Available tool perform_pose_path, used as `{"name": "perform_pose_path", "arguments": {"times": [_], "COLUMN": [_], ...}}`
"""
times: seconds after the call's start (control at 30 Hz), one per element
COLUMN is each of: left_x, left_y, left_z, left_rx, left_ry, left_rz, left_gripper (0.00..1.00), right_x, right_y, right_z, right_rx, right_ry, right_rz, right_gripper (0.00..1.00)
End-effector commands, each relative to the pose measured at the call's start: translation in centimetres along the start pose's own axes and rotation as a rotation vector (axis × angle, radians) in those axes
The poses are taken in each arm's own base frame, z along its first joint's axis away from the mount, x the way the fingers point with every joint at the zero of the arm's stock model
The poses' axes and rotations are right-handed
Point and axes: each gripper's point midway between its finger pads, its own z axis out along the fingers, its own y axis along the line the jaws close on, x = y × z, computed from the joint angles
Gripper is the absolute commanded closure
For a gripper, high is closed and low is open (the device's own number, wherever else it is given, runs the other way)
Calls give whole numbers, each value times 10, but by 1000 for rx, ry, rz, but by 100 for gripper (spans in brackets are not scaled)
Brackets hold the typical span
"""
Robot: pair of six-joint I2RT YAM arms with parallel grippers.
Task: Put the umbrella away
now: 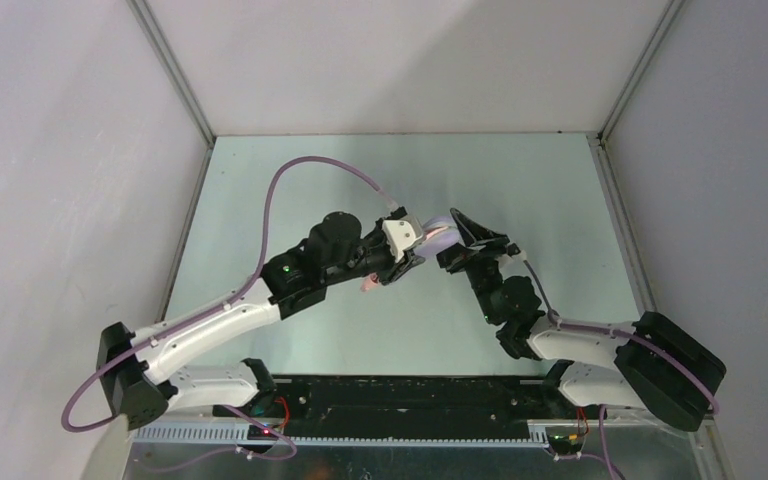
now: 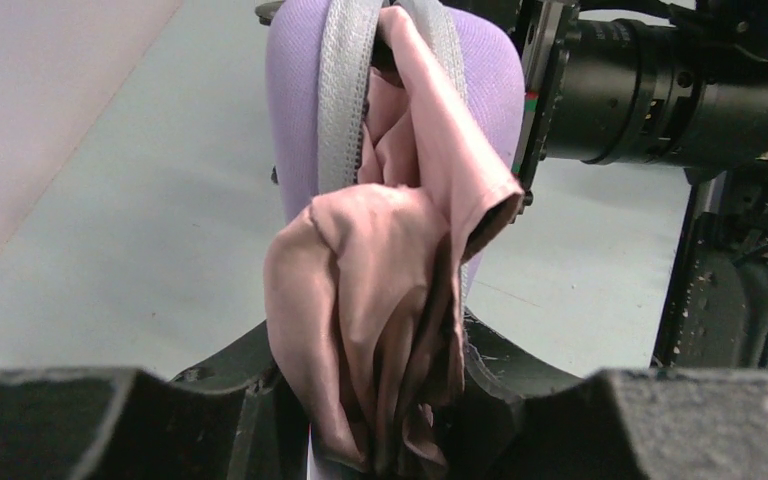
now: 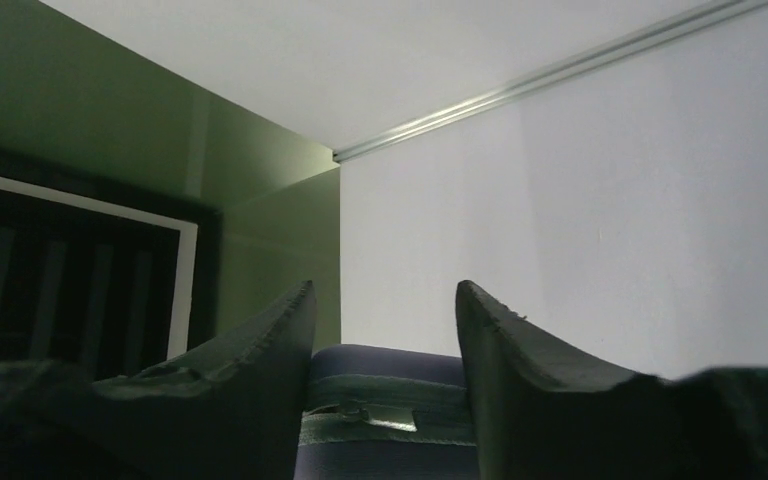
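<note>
Feeding the umbrella (image 2: 380,290) into a lilac case (image 2: 295,120), held up over the middle of the table (image 1: 310,170). Left: the left gripper (image 1: 400,265) is clenched on the case, with the bunched pink fabric hanging out through the zip-edged mouth. Centre: the umbrella's long axis runs roughly from one gripper to the other, with its far end hidden inside the case. Right: the right gripper (image 3: 383,290) straddles the case, probably to brace it. Whether it grips cannot be told.
</note>
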Motion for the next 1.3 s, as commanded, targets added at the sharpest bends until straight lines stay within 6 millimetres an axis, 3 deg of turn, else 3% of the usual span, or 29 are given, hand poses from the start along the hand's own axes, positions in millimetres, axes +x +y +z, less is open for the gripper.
{"name": "perform_pose_path", "arguments": {"times": [0.0, 0.27, 0.47, 0.6, 0.73, 1.0, 1.1, 1.17, 1.27], "left_x": [-26, -9, 0, 5, 13, 79, 102, 114, 136], "left_y": [40, 54, 56, 56, 46, 38, 37, 39, 36], "left_z": [5, 6, 10, 12, 14, 22, 22, 23, 27], "left_rx": [-159, -213, -216, -211, -159, -143, -156, -171, -163], "left_ry": [-86, -37, -12, 7, 37, 307, 392, 452, 561], "left_rz": [45, 26, 20, 23, 30, -121, -137, -141, -156], "left_gripper": [100, 100, 100, 100, 100, 100, 100, 100, 100], "right_x": [19, 9, 0, -3, -8, -14, 1, 11, 16], "right_y": [33, 16, 18, 12, 24, 46, 63, 56, 22], "right_z": [-4, -11, -13, -12, -7, -1, 2, 8, 6], "right_rx": [-38, 76, 104, 133, 97, 193, 146, 195, 329], "right_ry": [85, 17, -25, -34, -19, 70, 158, 235, 309], "right_rz": [249, 194, 169, 167, 132, -206, -294, -360, -472], "right_gripper": [51, 65, 100, 100, 100, 100, 100, 100, 100]}}
